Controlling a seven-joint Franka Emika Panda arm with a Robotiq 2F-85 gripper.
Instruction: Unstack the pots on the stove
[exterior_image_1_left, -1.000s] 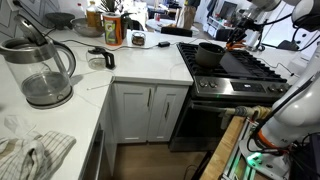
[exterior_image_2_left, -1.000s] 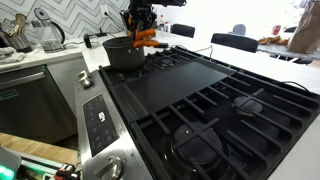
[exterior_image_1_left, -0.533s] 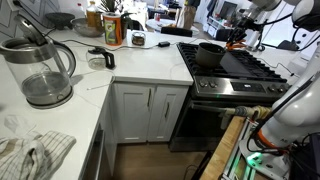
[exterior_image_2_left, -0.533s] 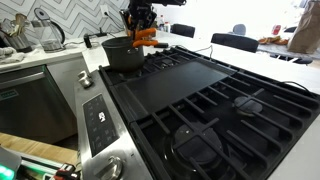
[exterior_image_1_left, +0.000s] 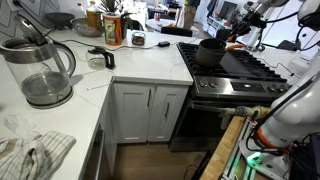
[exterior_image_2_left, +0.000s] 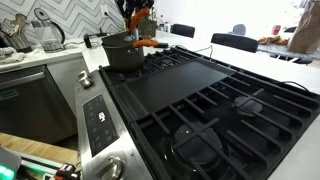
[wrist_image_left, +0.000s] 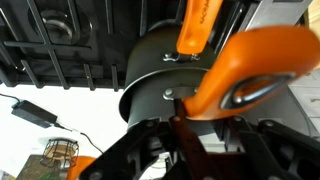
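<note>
Two dark round pots with orange handles sit nested at the stove's back corner burner. They also show in an exterior view. My gripper is above them, shut on the upper pot's orange handle, and the upper pot stands a little raised inside the lower one. The lower pot's orange handle sticks out sideways. In the wrist view my fingers close on the big orange handle, with the dark pot wall and a second orange handle behind.
A clear glass kettle stands on the white countertop, with bottles at the back and a crumpled cloth near the front. A flat black griddle plate covers the stove's middle. Black grates cover the remaining burners.
My gripper has risen with the orange handle in it. The upper pot has lifted slightly out of the lower one, which stays on the burner.
</note>
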